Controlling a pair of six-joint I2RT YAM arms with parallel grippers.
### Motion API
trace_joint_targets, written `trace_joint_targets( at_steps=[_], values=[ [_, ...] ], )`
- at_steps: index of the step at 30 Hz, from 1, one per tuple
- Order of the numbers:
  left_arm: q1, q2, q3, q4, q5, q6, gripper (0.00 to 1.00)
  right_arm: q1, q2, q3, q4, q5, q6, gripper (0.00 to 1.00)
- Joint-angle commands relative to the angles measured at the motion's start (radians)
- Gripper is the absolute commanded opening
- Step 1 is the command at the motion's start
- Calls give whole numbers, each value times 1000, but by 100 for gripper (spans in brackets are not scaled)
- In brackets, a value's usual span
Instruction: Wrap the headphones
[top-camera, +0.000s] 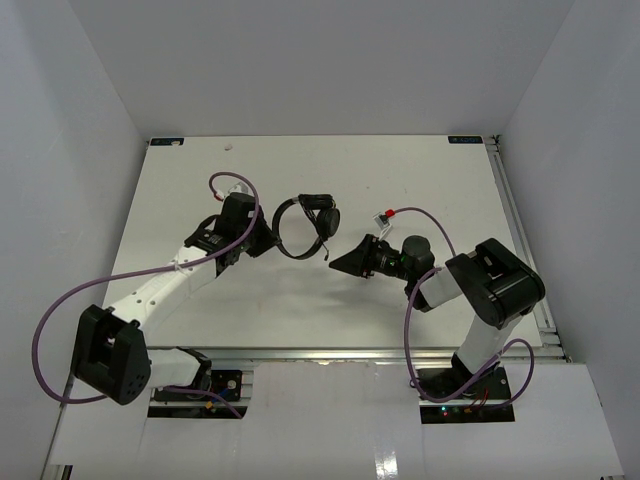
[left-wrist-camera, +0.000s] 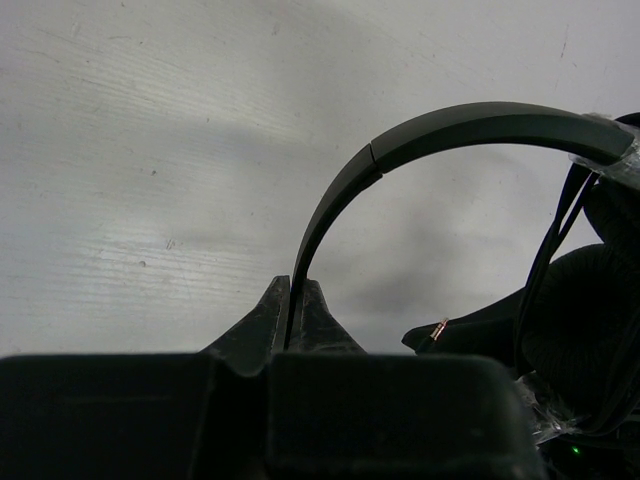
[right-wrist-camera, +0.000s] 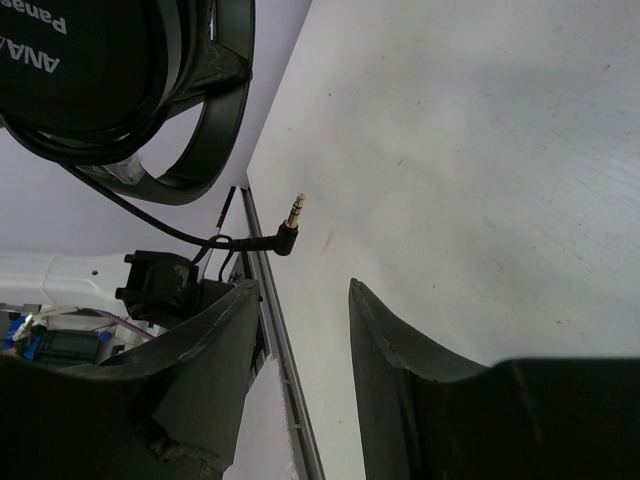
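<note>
The black headphones (top-camera: 300, 226) are held over the middle of the white table, with the earcups (top-camera: 323, 215) on the right end of the thin headband. My left gripper (top-camera: 268, 241) is shut on the headband (left-wrist-camera: 450, 125), which sits between its closed fingertips (left-wrist-camera: 303, 300). The earcups also show at the right edge of the left wrist view (left-wrist-camera: 590, 300). The thin cable ends in a gold jack plug (right-wrist-camera: 290, 215) that hangs free. My right gripper (top-camera: 347, 263) is open and empty, just short of the plug (top-camera: 328, 258). In the right wrist view one earcup (right-wrist-camera: 90, 60) fills the upper left.
Thick purple robot cables loop off both arms (top-camera: 50, 330) (top-camera: 440, 235). A small red piece (top-camera: 390, 212) sits on the right arm's cable. A metal rail (top-camera: 520, 240) runs along the table's right edge. White walls enclose the table on three sides.
</note>
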Motion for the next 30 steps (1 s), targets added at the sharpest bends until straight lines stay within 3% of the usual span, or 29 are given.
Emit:
trace_joint_targets(
  at_steps=[1, 11, 30],
  values=[
    [4, -54, -18, 72, 43, -2, 0, -4, -23, 35, 577, 2, 37, 48],
    [4, -81, -20, 76, 45, 7, 0, -7, -30, -1, 577, 110, 67, 48],
    [4, -74, -41, 103, 45, -3, 0, -7, -11, 34, 577, 156, 137, 47]
  ],
)
